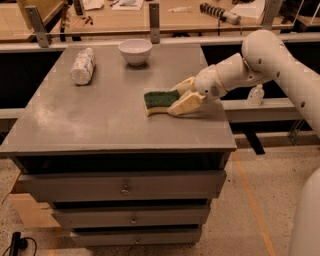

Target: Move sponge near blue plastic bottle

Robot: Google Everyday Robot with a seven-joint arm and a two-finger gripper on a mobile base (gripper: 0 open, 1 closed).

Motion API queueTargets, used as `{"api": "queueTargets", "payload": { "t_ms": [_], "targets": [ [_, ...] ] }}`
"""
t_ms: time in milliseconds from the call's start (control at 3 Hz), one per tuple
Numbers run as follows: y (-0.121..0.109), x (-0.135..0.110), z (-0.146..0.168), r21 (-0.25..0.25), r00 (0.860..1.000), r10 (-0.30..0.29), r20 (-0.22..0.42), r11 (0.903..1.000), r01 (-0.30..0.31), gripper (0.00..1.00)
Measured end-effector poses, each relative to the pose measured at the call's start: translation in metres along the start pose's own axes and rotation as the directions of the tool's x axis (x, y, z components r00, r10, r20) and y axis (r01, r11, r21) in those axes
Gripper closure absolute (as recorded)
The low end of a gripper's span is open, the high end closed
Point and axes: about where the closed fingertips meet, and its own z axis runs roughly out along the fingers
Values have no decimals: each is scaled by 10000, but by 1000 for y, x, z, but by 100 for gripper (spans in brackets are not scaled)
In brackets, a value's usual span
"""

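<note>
A white bowl stood at the back edge of the grey table, right of the blue plastic bottle, which lay on its side in the back-left part of the top. The sponge lay green side up toward the right of the top, well apart from the bottle. The bowl sat behind the line between them, not on it. Under the tabletop, 3 drawers faced the camera. A wooden workbench ran behind the table, carrying a dark ribbed tool and scattered small items too blurred to name. A tiny clear pump bottle stood on a ledge at the right, partly behind the white arm.

The gripper was low over the tabletop at the sponge's right end, reaching in from the right. Its 2 cream fingers stood apart by roughly the sponge's depth, 1 behind the sponge's end and 1 in front of it. The front finger overlapped the sponge's near corner. Whether either finger pressed on the foam could not be told.

The sponge's right end was hidden by the fingers. The arm's shoulder and the robot's body were cut off at the right edge.
</note>
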Motion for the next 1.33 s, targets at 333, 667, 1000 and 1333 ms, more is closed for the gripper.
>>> {"api": "queueTargets", "payload": {
  "t_ms": [333, 667, 1000, 1333],
  "targets": [
    [0, -4, -2, 1, 10000, -4, 0, 10000, 4, 99],
    [-3, -13, 6, 80, 9999, -135, 57, 9999, 135, 100],
    [-3, -13, 6, 78, 9999, -135, 57, 9999, 135, 100],
    [-22, -39, 5, 697, 9993, -194, 316, 9974, 171, 100]
  ]
}}
